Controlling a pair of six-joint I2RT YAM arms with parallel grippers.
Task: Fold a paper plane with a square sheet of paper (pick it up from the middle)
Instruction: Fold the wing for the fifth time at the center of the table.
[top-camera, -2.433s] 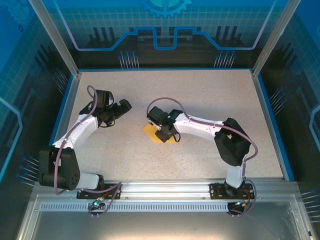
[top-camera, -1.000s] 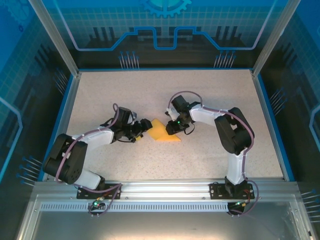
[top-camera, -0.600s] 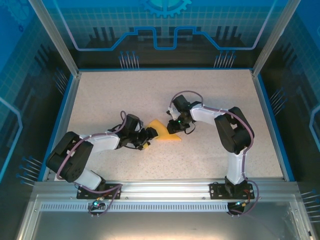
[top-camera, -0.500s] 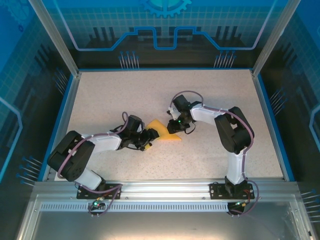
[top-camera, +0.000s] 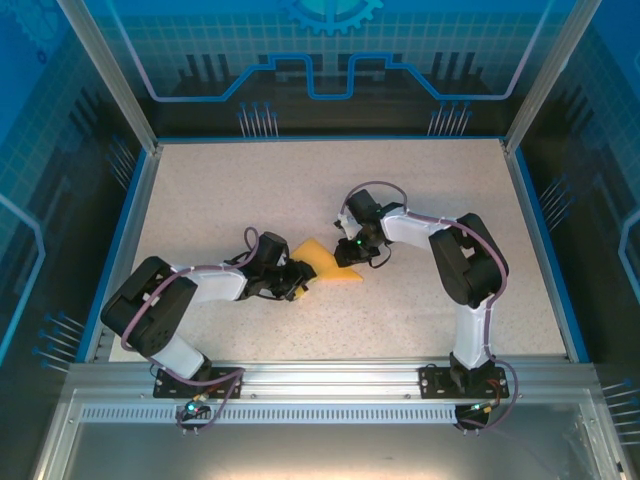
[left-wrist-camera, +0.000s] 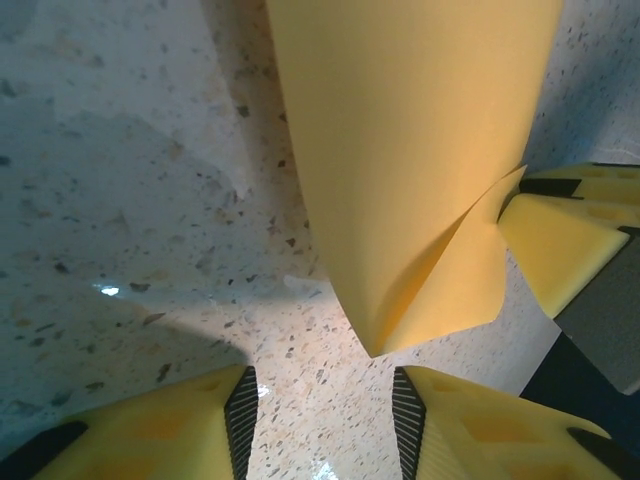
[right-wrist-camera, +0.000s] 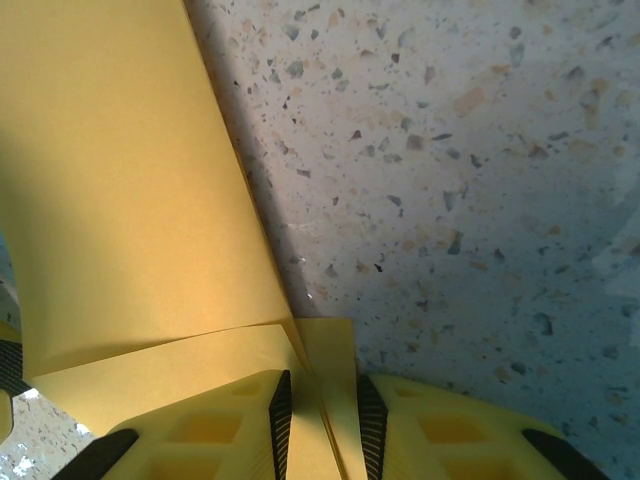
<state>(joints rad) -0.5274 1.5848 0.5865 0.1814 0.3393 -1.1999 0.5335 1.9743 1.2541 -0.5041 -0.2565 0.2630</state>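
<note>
Orange-yellow paper sheet (top-camera: 325, 262), thin, plain, partly folded, sits about the middle of the speckled beige table (top-camera: 450, 180), between the two grippers.

Right gripper (top-camera: 347, 254): jaws narrow, clamped on the sheet. In the right wrist view a folded edge of the paper (right-wrist-camera: 130, 200) runs down between the yellow fingertips (right-wrist-camera: 320, 425), with the pads pressed on it from both sides. At least two layers show at the pinch.

Left gripper (top-camera: 298, 278): low over the table on the sheet's left side, pointing at it. In the left wrist view its jaws (left-wrist-camera: 320, 425) stand partly apart, with bare table showing in the gap. The sheet's pointed lower corner (left-wrist-camera: 400, 200) ends just short of that gap and is not between the pads. That corner curls, exposing a second layer behind it. A yellow finger of the right gripper (left-wrist-camera: 555, 245) touches the sheet's edge at the right.

A shadow lies on the table beside the sheet's left edge. How far the sheet is off the surface: cannot tell.
</note>
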